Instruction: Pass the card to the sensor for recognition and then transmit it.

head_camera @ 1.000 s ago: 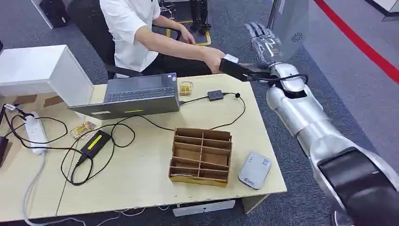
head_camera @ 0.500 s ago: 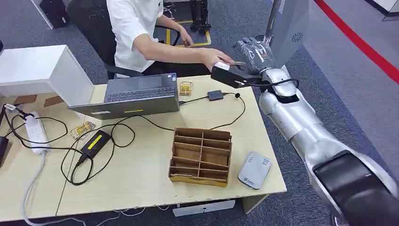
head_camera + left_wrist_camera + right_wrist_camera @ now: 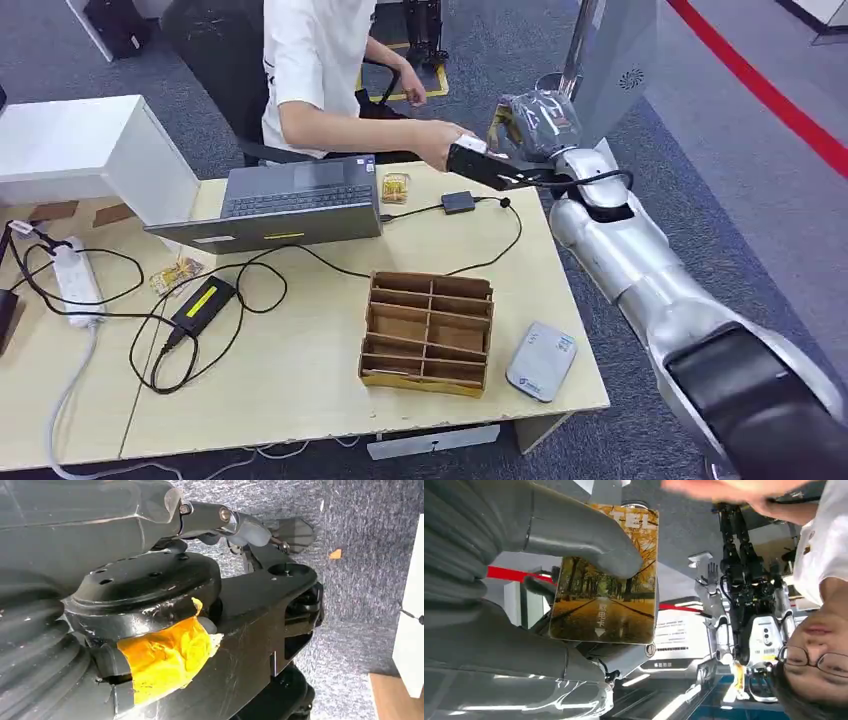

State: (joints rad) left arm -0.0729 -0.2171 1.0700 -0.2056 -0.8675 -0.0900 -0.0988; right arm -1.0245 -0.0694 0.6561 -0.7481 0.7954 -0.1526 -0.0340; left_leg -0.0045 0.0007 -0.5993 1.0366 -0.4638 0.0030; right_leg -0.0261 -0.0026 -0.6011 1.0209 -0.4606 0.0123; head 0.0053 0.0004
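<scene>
Plastic card (image 3: 605, 575), thin, stiff and light by the look of it, glossy face so likely slippery; best taken by pinching flat faces near 1 edge, leaving the rest free for a sensor or another hand. Print shows an autumn tree avenue in yellow-brown tones, Chinese characters mid-face, big white letters at 1 end partly cut off by the thumb. Card looks flat, no bend visible.

Right hand (image 3: 514, 580) has it pinched: thick grey thumb pressed on the printed face, darker fingers behind, other fingers curled around the back. In the head view the right hand (image 3: 535, 120) sits raised past the far right corner of the table (image 3: 300, 370), wrapped in clear film, card just a yellow sliver (image 3: 503, 122) there. Person's hand (image 3: 447, 141) reaches toward it, close to the black wrist unit; touching or not, cannot tell.

Left hand: wrist view gives dark robot body parts, yellow tape and carpet, so finger state cannot be told.

On the table: open laptop (image 3: 290, 200), cardboard divider box (image 3: 428, 330), small white-grey reader-like device (image 3: 541, 362) near the front right corner, well apart from the card. Probably the sensor, a guess. Power strip (image 3: 75, 280) and cables at left.
</scene>
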